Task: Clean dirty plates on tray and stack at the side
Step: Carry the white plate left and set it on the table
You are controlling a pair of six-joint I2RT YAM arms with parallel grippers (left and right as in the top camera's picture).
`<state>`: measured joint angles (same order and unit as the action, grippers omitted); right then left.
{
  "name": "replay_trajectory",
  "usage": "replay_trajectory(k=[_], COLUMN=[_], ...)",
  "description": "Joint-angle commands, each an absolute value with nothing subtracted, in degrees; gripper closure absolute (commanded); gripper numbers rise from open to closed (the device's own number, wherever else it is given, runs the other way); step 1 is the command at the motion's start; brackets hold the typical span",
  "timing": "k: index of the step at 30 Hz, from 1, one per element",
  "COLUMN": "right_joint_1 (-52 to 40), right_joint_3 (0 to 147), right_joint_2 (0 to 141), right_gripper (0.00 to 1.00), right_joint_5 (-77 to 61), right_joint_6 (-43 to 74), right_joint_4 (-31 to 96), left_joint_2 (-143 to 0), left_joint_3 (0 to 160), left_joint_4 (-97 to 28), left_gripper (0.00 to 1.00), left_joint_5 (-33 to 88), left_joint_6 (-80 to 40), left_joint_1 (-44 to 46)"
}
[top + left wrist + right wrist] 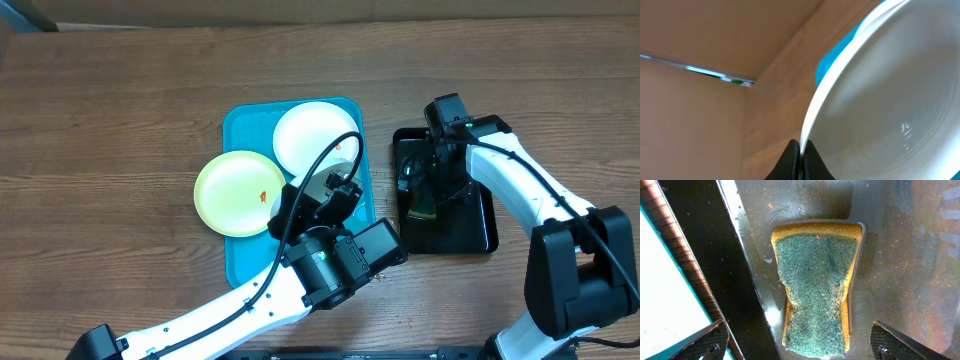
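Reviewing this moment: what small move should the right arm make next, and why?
Probably lower the right gripper and close on the green-topped yellow sponge. Its fingers stand open on either side of the sponge in the glossy black rectangular tray, while the left gripper is shut on the rim of a round white plate, seemingly ready for wiping.
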<state>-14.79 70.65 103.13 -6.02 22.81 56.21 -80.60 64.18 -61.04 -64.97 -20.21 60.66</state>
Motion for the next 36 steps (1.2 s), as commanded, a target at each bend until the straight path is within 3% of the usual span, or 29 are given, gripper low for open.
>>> replay_trajectory(k=[1, 5, 9, 16, 19, 26, 36], right_joint_1=[-15.2, -15.2, -15.2, -15.2, -15.2, -15.2, -15.2], right_joint_3=[70.43, 70.43, 70.43, 70.43, 70.43, 70.43, 70.43], right_joint_2=[102.78, 102.78, 102.78, 102.78, 102.78, 102.78, 102.78], right_gripper=[0.08, 0.08, 0.08, 0.08, 0.08, 0.08, 0.08], right_joint_5=[-6.33, -6.31, -6.31, -6.31, -6.31, -6.33, -6.31], right_joint_6=[22.65, 22.59, 22.41, 22.44, 22.44, 22.44, 22.44], right_joint_4=[56.07, 56.62, 57.01, 57.14, 57.25, 57.34, 58.81], left_joint_2=[-79.33, -78.11, -75.07, -70.28, -71.24, -76.77, -84.86], left_joint_3=[65.45, 67.42, 71.72, 73.6, 73.03, 69.23, 66.81], left_joint_4=[-60.95, -63.53, -66.5, -66.04, -66.7, -62.74, -48.45], left_gripper=[0.96, 0.96, 0.96, 0.96, 0.96, 0.96, 0.96], left_joint_5=[-58.83, -48.95, -35.09, 0.71, 8.58, 8.8, 5.37], left_joint_6=[-26.48, -30.52, -31.48, -21.28, -15.73, -11.55, -12.01], left_joint_1=[58.76, 52.69, 40.91, 5.28, -8.36, -29.85, -40.64])
